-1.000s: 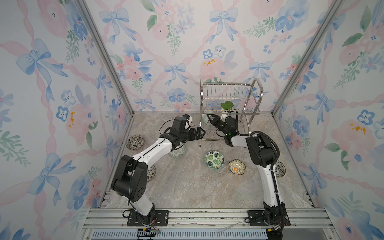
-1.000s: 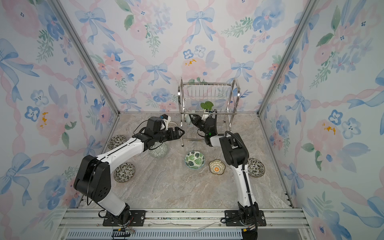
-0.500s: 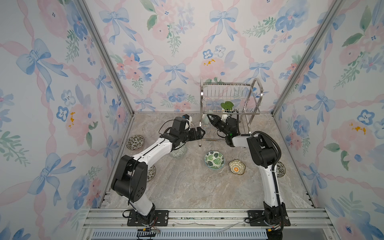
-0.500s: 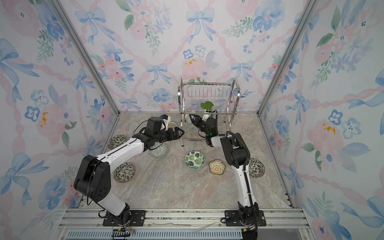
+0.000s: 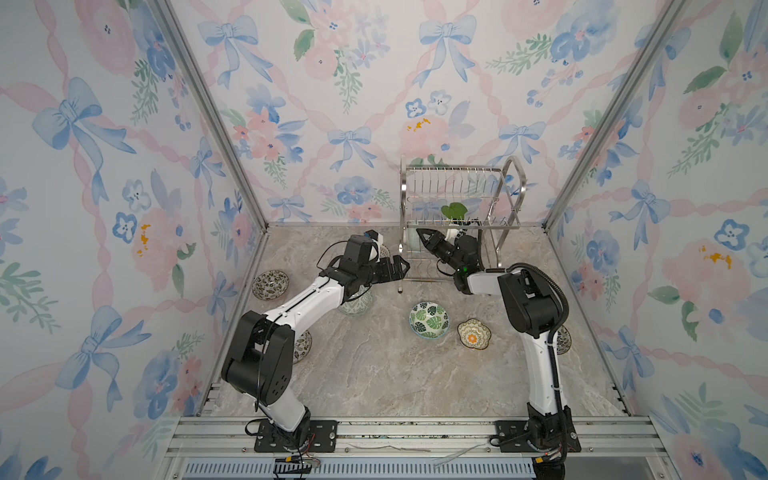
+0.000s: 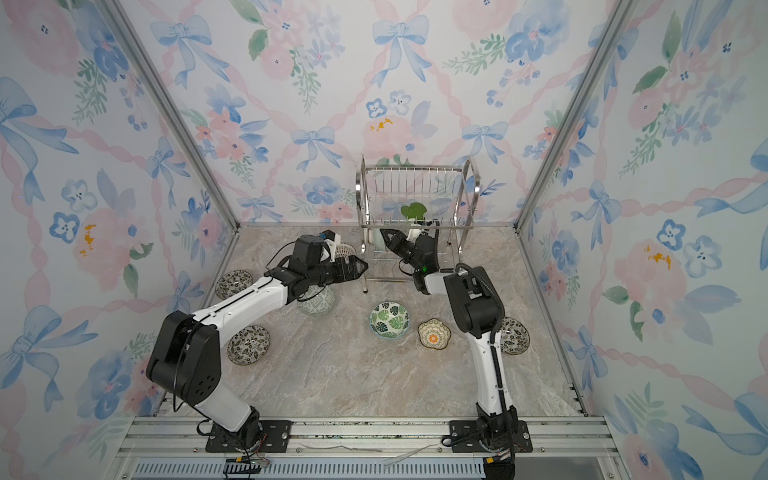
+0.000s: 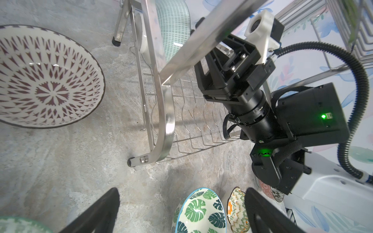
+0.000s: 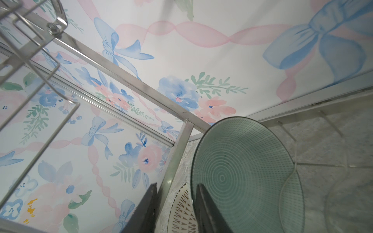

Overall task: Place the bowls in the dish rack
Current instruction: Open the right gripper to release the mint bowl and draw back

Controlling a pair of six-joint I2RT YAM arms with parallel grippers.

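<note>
The dish rack (image 5: 461, 170) (image 6: 415, 168) stands at the back. A mint bowl (image 5: 413, 241) (image 8: 242, 177) stands on edge at the left end of its lower tier. My right gripper (image 5: 419, 232) (image 8: 176, 185) reaches into that tier. It is open a little, its jaws loosely either side of the mint bowl's rim without pinching it. A bowl with a large green leaf (image 5: 455, 210) sits in the upper tier. My left gripper (image 5: 399, 266) (image 7: 181, 190) hangs wide open and empty over the table, by the rack's front left leg.
Loose bowls lie on the marble table (image 5: 374, 374): leaf-patterned (image 5: 429, 319), scalloped yellow-orange (image 5: 473, 333), green geometric (image 6: 316, 301) under the left arm, brown lattice (image 7: 46, 76) left of the rack, dark floral ones (image 5: 270, 284) (image 6: 248, 345) (image 6: 514, 336) near the side walls.
The right gripper's jaws have spread a little at the mint bowl's rim. The right arm has shifted slightly to the right; the left arm has stayed where it was.
</note>
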